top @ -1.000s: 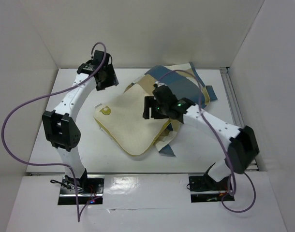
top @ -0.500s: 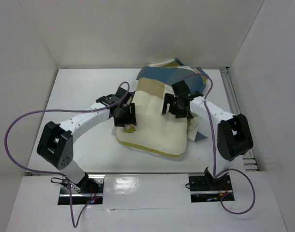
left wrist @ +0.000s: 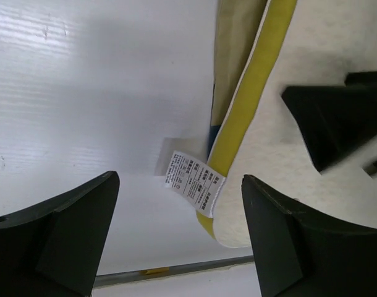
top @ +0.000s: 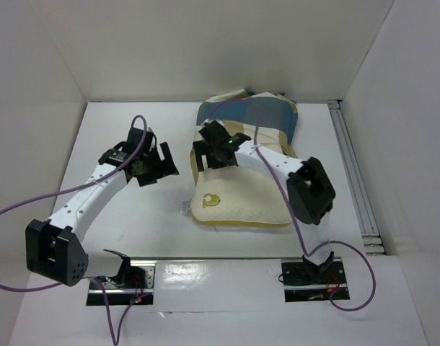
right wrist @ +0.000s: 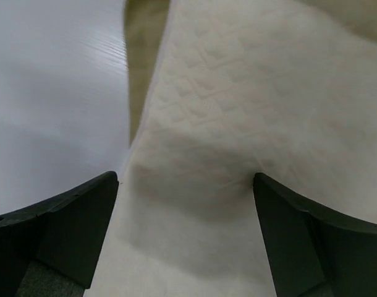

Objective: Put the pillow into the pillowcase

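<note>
Cream pillow (top: 242, 205) points 12 o'clock into the checked pillowcase (top: 260, 115); right gripper (top: 204, 157) hovers spread over it, nearest, while left gripper (top: 169, 162) is spread at its 9 o'clock.

White table (top: 115, 126) under pillow (top: 242, 203), pillowcase (top: 267, 115)

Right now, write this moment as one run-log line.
pillow: far end under pillowcase | left gripper: open, beside pillow | right gripper: open, over pillow

plain white table (top: 122, 119), matte white back wall (top: 220, 50), left side wall (top: 25, 108) and right side wall (top: 411, 108) boxing it in, metal rail (top: 353, 173) down the table's right edge, pretty even soft light
</note>
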You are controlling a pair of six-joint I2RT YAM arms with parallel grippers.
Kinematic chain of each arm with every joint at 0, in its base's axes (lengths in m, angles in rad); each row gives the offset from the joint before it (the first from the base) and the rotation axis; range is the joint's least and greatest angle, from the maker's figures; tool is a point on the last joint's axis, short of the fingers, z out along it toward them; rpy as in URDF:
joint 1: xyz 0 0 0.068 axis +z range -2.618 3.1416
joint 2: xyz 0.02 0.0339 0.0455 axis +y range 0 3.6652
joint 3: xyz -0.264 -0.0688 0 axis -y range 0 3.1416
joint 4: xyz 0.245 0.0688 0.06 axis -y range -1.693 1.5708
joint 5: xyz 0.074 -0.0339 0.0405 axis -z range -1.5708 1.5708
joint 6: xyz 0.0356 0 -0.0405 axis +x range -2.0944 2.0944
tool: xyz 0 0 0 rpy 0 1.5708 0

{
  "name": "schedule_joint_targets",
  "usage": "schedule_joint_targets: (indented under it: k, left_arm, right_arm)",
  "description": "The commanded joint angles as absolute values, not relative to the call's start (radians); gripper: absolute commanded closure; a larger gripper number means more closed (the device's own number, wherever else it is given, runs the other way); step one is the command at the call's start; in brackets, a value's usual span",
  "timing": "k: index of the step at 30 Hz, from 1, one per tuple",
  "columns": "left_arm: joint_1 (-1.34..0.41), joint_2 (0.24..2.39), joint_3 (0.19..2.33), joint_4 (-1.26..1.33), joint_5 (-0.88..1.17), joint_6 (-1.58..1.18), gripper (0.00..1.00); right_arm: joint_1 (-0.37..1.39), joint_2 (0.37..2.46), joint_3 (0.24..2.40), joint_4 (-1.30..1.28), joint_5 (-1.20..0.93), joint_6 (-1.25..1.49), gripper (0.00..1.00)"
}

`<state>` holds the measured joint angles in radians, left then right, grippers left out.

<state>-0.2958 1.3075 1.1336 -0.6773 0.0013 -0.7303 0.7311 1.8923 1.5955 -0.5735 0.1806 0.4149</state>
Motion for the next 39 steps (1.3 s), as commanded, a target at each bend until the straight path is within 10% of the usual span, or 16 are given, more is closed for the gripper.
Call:
schedule_joint_targets:
  k: [1, 6, 19, 29, 39]
  left_arm:
    - [-0.298, 1.321, 1.051, -0.635, 0.075, -0.692, 0.07]
    - [-0.298, 1.354, 0.967, -0.532, 0.201, -0.634, 0.08]
    - [-0.363, 1.48, 0.922, -0.224, 0.433, -0.634, 0.04]
    - [-0.454, 1.603, 0.965, -0.114, 0.144, -0.653, 0.02]
    - [-0.494, 1.734, 1.042, -0.045, 0.141, -0.725, 0.43]
  right_arm:
    - [0.719, 2.04, 1.62, -0.562, 0.177, 0.405, 0.04]
    - [0.671, 2.007, 1.586, -0.551, 0.091, 0.345, 1.0]
    - [0.512, 1.577, 1.474, -0.563, -0.276, 0.215, 1.0]
    - [0.494, 1.554, 1.514, -0.604, -0.31, 0.204, 1.0]
    - [0.44, 1.525, 1.523, -0.595, -0.356, 0.204, 1.0]
